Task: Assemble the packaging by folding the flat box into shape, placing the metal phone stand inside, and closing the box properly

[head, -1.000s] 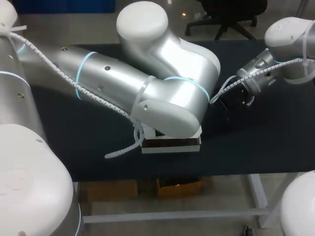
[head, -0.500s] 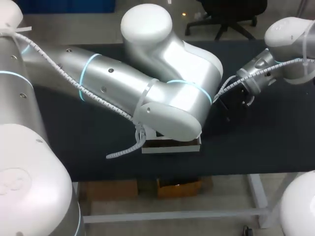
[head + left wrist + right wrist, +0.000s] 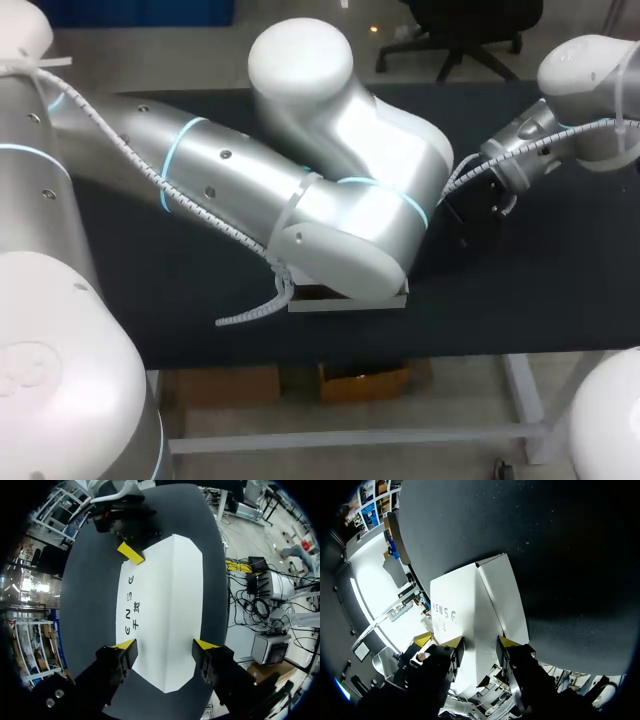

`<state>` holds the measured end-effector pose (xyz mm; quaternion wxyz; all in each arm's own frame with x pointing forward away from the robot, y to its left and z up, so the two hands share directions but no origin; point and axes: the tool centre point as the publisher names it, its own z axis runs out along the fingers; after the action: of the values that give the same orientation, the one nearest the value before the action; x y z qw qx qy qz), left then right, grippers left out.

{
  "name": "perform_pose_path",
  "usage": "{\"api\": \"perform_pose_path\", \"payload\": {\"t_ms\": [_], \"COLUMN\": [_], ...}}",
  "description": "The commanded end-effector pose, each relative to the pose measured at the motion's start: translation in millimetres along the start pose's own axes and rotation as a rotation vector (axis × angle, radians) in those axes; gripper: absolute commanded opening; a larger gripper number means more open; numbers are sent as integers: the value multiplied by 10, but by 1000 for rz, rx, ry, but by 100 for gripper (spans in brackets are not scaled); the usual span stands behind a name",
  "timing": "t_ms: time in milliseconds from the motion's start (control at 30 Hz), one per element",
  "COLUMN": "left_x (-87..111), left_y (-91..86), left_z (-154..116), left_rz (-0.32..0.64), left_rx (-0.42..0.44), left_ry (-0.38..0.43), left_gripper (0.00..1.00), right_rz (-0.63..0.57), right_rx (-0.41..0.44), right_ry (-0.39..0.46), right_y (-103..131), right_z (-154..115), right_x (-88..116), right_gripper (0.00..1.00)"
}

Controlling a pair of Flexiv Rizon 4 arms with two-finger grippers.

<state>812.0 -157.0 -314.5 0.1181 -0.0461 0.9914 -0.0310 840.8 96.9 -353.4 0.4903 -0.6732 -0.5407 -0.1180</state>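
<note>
1. Box [image 3: 165, 610] looks folded up but not yet shut on the counter [image 3: 520, 290], near its front edge (stand not visible, presumably inside)
2. Left hand [image 3: 165, 646] spread wide over one end, right hand [image 3: 480, 641] narrower over the other, neither holding anything
3. Only tucking in the lid's front flap to close it seems left
</note>
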Motion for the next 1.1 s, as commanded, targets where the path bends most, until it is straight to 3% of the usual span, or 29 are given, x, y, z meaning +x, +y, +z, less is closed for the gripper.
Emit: {"api": "perform_pose_path", "payload": {"t_ms": [33, 667, 1100], "left_x": [12, -100, -125], "left_y": [-19, -3, -5], "left_z": [55, 190, 226], "left_rz": [-2, -16, -5], "left_rx": [-4, 13, 2], "left_ry": [-14, -69, -125], "left_gripper": [73, 76, 69], "right_rz": [0, 0, 0], "right_rx": [2, 2, 2], "right_ry": [0, 0, 0], "right_y": [0, 0, 0], "right_z": [-4, -4, -4], "right_x": [2, 2, 2], "right_gripper": [40, 40, 40]}}
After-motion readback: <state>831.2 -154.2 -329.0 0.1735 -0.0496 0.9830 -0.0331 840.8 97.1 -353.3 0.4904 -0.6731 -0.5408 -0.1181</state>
